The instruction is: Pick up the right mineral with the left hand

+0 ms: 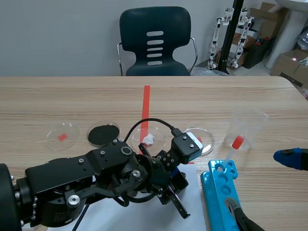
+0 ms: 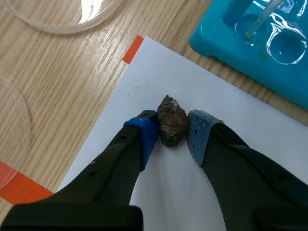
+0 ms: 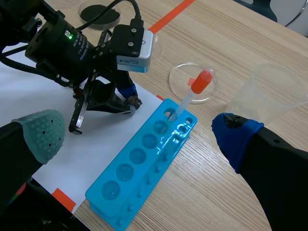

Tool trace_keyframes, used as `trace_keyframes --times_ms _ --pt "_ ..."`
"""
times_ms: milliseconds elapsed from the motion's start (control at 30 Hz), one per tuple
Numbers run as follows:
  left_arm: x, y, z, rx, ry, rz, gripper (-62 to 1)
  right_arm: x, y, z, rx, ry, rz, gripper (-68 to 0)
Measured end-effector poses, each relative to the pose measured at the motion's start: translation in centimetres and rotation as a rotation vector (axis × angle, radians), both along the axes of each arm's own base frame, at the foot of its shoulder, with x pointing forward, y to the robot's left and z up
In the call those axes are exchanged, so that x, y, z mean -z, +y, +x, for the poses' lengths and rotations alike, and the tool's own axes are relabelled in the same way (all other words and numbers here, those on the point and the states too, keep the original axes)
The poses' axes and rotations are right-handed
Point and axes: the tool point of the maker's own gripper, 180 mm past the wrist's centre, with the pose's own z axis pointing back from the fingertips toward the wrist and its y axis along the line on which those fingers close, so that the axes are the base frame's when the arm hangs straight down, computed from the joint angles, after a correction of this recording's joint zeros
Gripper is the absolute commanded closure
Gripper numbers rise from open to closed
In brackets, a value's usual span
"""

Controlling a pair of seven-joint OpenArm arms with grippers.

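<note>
A dark brown, rough mineral (image 2: 172,122) lies on the white paper sheet (image 2: 159,72). My left gripper (image 2: 172,134) is shut on it, one blue pad pressed against each side. The right wrist view shows the same mineral (image 3: 134,101) low between the left arm's fingers, beside the blue well tray (image 3: 144,163). In the scene view the left arm's wrist (image 1: 185,148) hides the stone. My right gripper (image 3: 138,134) is open above the tray with nothing between its fingers; it shows in the scene view as a blue pad (image 1: 291,158) at the right edge.
A dropper (image 1: 233,147) with an orange-red bulb stands in the well tray (image 1: 219,197). A clear plastic cup (image 1: 248,127) is behind it. Several petri dishes (image 1: 61,136) sit in a row across the table's middle. A black chair (image 1: 154,41) stands at the far side.
</note>
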Motion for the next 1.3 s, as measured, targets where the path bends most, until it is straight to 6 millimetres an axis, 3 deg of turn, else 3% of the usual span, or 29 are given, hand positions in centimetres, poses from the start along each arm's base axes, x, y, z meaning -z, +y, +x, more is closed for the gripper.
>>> trace_keyframes --times_ms 133,400,600,733,900,1133,1300 --pt "-0.8 0.1 0.0 0.014 -0.015 -0.001 -7.0 0.0 0.0 0.0 0.0 0.0 0.0 -64.7" --pt "-7.3 2.9 0.8 0.049 -0.174 -0.083 -7.0 0.0 0.0 0.0 0.0 0.0 0.0 -64.7" --pt "-11.3 8.8 0.8 -0.041 -0.246 -0.178 -7.0 0.0 0.0 0.0 0.0 0.0 0.0 -64.7" --pt "-12.9 13.3 -0.7 -0.149 -0.286 -0.22 -7.0 0.0 0.0 0.0 -0.001 0.001 0.0 -64.7" --pt "-14.1 16.2 -3.8 -0.254 -0.266 -0.226 -7.0 0.0 0.0 0.0 0.0 0.0 0.001 -64.7" --pt "-20.5 15.7 -6.3 -0.261 -0.355 -0.322 -7.0 0.0 0.0 0.0 0.0 -0.001 0.001 -64.7" --pt "-21.8 15.0 -8.3 -0.262 -0.341 -0.391 -7.0 0.0 0.0 0.0 0.0 0.0 0.0 -64.7"
